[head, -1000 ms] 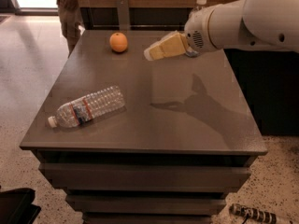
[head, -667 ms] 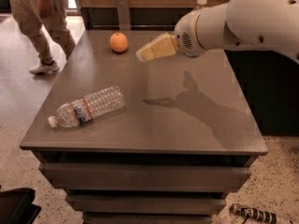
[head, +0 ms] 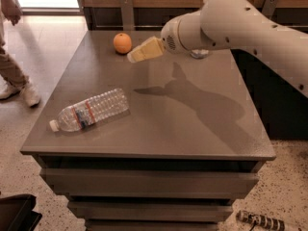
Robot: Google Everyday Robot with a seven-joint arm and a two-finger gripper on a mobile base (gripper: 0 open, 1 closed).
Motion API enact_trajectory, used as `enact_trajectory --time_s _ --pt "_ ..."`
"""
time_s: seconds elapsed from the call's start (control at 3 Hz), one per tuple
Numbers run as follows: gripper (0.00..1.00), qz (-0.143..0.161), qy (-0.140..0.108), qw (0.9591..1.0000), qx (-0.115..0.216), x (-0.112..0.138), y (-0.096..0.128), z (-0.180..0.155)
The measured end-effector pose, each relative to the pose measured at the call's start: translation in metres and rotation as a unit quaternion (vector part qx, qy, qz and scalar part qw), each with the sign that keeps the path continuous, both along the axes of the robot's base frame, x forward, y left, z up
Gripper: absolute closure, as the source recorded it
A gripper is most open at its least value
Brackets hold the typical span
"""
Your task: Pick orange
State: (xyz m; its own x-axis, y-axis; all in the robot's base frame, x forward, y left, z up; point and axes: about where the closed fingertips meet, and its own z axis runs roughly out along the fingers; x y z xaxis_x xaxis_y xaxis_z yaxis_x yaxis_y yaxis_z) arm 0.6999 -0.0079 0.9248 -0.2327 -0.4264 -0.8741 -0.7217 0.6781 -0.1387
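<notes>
The orange [head: 122, 43] is a small round fruit resting on the grey table [head: 202, 129] near its far left corner. My gripper [head: 135, 56] with pale yellow fingers reaches in from the right on a white arm. It hangs above the table just to the right of the orange, slightly nearer the camera, and holds nothing. Its tip points left towards the orange.
A clear plastic water bottle [head: 89, 110] lies on its side at the table's front left. Another bottle [head: 199, 52] stands at the back, mostly hidden behind my arm. A person [head: 12, 52] walks on the floor at the left. A dark wall runs behind the table.
My gripper has moved left, closer to the orange. The person on the left has walked further left. The orange and the lying bottle have not moved.
</notes>
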Motion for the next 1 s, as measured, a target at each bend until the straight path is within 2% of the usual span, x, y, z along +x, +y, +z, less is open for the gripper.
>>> enact_trajectory --time_s 0.33,1.0 --pt "0.00 0.010 -0.006 0.9996 0.027 0.032 0.021 -0.015" --pt "0.00 0.015 -0.024 0.9960 0.084 0.074 0.061 -0.042"
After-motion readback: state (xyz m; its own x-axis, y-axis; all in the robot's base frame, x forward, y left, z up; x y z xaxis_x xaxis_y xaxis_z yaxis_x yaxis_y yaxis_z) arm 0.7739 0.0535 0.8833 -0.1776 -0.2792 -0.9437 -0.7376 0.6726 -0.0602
